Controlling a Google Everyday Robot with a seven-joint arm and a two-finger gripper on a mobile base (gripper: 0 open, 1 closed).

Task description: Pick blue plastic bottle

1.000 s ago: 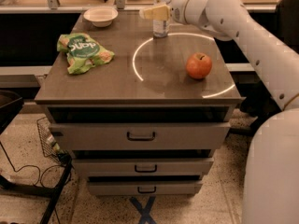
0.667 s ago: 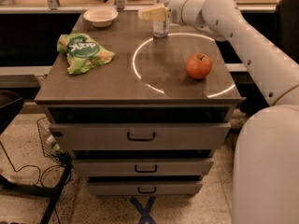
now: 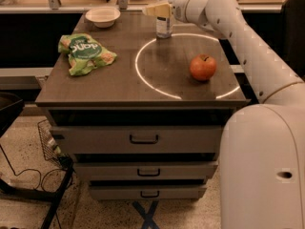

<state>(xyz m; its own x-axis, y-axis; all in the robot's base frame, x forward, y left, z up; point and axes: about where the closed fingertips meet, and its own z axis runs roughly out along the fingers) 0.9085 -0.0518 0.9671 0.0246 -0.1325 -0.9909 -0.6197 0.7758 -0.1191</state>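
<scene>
The blue plastic bottle (image 3: 164, 24) is small and clear, with a white cap and a pale label. It stands upright at the far edge of the table top, on the rim of a bright ring of light. My gripper (image 3: 157, 9) is at the bottle's upper half and reaches in from the right, its cream tip overlapping the label and neck. The white arm (image 3: 238, 37) runs from the lower right up to it. A red apple (image 3: 203, 67) sits to the right inside the ring, apart from the gripper.
A green chip bag (image 3: 86, 53) lies at the left of the brown table top (image 3: 109, 85). A white bowl (image 3: 102, 16) sits at the far left corner. Drawers (image 3: 143, 140) are below the top. A wire basket (image 3: 47, 142) and cables are on the floor at left.
The gripper stays at the bottle's top with almost no shift. The arm's lower white body has come further into view at the right. Bottle, apple, bag and bowl have not moved.
</scene>
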